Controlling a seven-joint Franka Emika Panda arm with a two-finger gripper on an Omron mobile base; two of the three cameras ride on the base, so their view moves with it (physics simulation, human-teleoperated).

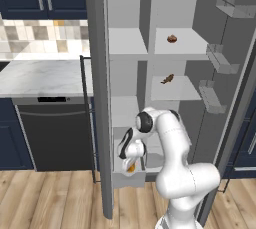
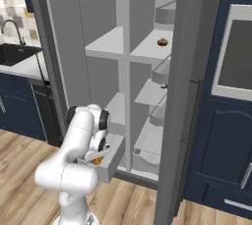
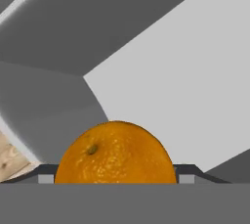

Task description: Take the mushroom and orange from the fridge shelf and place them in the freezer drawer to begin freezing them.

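The orange (image 3: 115,153) sits between my gripper's (image 3: 115,178) fingertips (image 3: 46,176), so the gripper is shut on it. The gripper (image 1: 131,164) (image 2: 97,158) points down with the orange (image 1: 131,168) (image 2: 97,161) inside the pulled-out freezer drawer (image 1: 123,179) (image 2: 112,162), just above its floor. The mushroom (image 1: 172,38) (image 2: 162,42), a small brown lump, rests on the upper fridge shelf (image 1: 185,47) (image 2: 145,48) of the wider column, well above the gripper.
An elongated dark brown piece (image 1: 167,78) (image 2: 164,87) lies on the shelf below the mushroom. The open fridge door (image 1: 97,98) stands left of the drawer, and door bins (image 1: 220,59) hang on the right. A wider drawer (image 2: 146,159) sits beside the freezer drawer.
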